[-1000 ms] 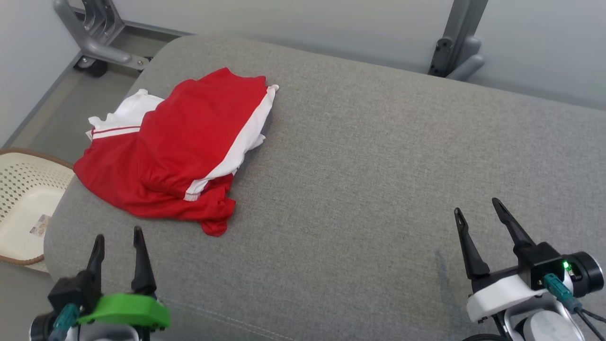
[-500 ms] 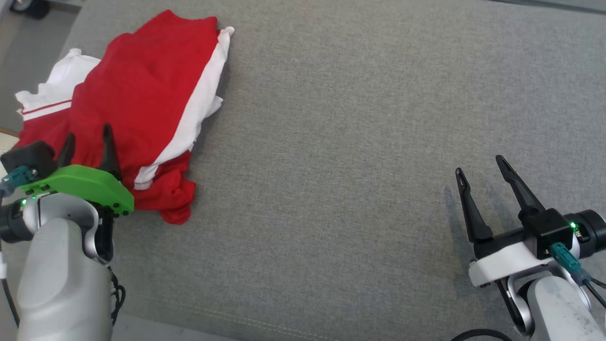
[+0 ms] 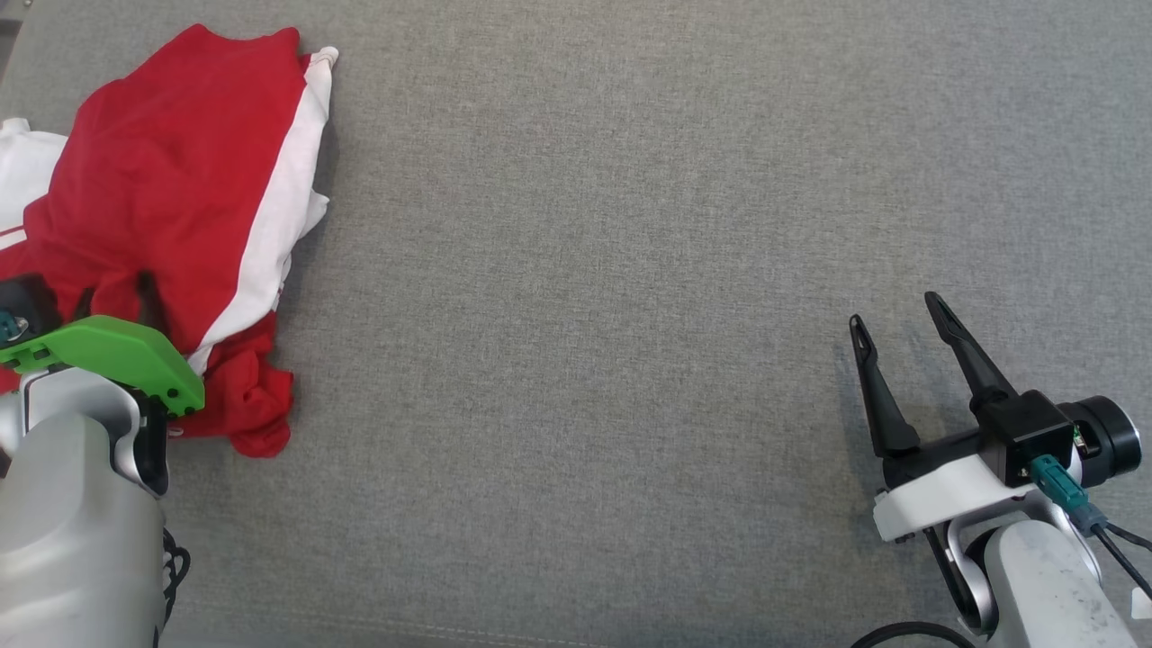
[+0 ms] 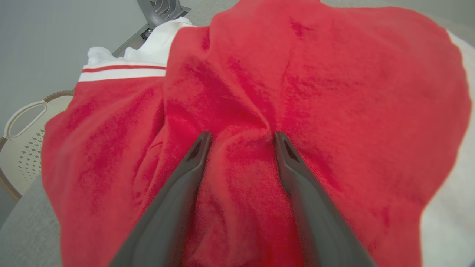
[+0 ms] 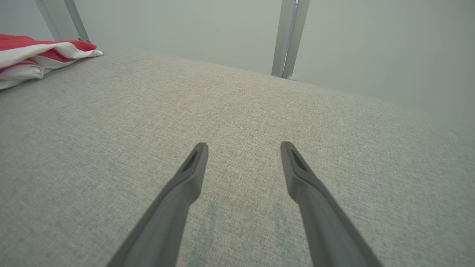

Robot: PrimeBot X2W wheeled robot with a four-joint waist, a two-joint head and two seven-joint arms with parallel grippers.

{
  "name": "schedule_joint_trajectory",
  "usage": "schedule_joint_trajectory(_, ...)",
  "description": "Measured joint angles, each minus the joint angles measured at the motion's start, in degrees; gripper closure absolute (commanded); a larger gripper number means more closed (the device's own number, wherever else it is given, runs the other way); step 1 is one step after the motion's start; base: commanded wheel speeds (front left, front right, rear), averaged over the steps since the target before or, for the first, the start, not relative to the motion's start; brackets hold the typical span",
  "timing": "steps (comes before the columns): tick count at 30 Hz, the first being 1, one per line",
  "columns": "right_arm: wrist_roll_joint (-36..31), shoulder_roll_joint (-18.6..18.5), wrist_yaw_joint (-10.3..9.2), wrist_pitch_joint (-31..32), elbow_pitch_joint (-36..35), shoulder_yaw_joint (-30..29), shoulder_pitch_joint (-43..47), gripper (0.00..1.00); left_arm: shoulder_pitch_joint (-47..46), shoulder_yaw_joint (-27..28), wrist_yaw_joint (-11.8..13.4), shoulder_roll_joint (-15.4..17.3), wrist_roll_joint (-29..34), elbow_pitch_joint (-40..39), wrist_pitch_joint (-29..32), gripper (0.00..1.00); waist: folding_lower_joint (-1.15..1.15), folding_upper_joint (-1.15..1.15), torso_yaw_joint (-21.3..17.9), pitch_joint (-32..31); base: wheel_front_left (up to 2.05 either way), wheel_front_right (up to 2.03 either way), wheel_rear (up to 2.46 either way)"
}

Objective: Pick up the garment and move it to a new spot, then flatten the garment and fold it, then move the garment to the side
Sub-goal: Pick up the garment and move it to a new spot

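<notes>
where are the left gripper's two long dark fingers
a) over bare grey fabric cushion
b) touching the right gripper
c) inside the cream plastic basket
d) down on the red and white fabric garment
d: in the left wrist view the left gripper has both fingertips pushed into the red and white fabric garment, jaws apart with a ridge of red cloth between them.

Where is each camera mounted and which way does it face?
Head view: on the head, looking down at the grey cushion; left claw on the red-and-white garment, right claw open.
Left wrist view: on that wrist, along its fingers into the garment.
Right wrist view: low across the cushion toward a metal post; fingers apart.
Shared: garment, in all three.
</notes>
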Motion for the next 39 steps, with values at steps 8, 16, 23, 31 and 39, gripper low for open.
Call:
schedule_joint_trajectory(8,0.3,0.7,0.00,0.0,0.7,-0.1,1.1,0.00,-1.1,-1.1,-0.5,0.6,0.4,3.4,-4.2,1.00,0.00,0.00,-0.1,-2.5,0.00,0.00,0.00)
schedule_joint_trajectory(16,0.9,2.0,0.00,0.0,1.1,-0.7,2.2,0.00,-3.3,-2.5,-1.5,1.6,0.7,1.3,-7.0,1.00,0.00,0.00,-0.3,-5.3,0.00,0.00,0.00)
schedule_joint_trajectory(23,1.6,3.2,0.00,0.0,1.4,-1.3,3.7,0.00,-6.2,-5.6,-3.0,-0.7,0.5,-6.4,-7.3,1.00,0.00,0.00,-1.1,-8.1,0.00,0.00,0.00)
schedule_joint_trajectory(31,2.6,4.4,0.00,0.0,1.5,-1.3,4.9,0.00,-6.0,-11.0,-3.7,-6.9,-5.6,-22.7,-2.7,1.00,0.00,-0.01,-5.2,-10.4,0.00,0.00,0.00)
schedule_joint_trajectory(39,2.8,5.1,0.00,0.0,1.5,-2.3,5.9,0.00,1.8,-17.1,-3.7,-9.2,-11.8,-43.4,4.5,1.00,0.00,-0.01,-11.3,-11.9,0.00,0.00,0.00)
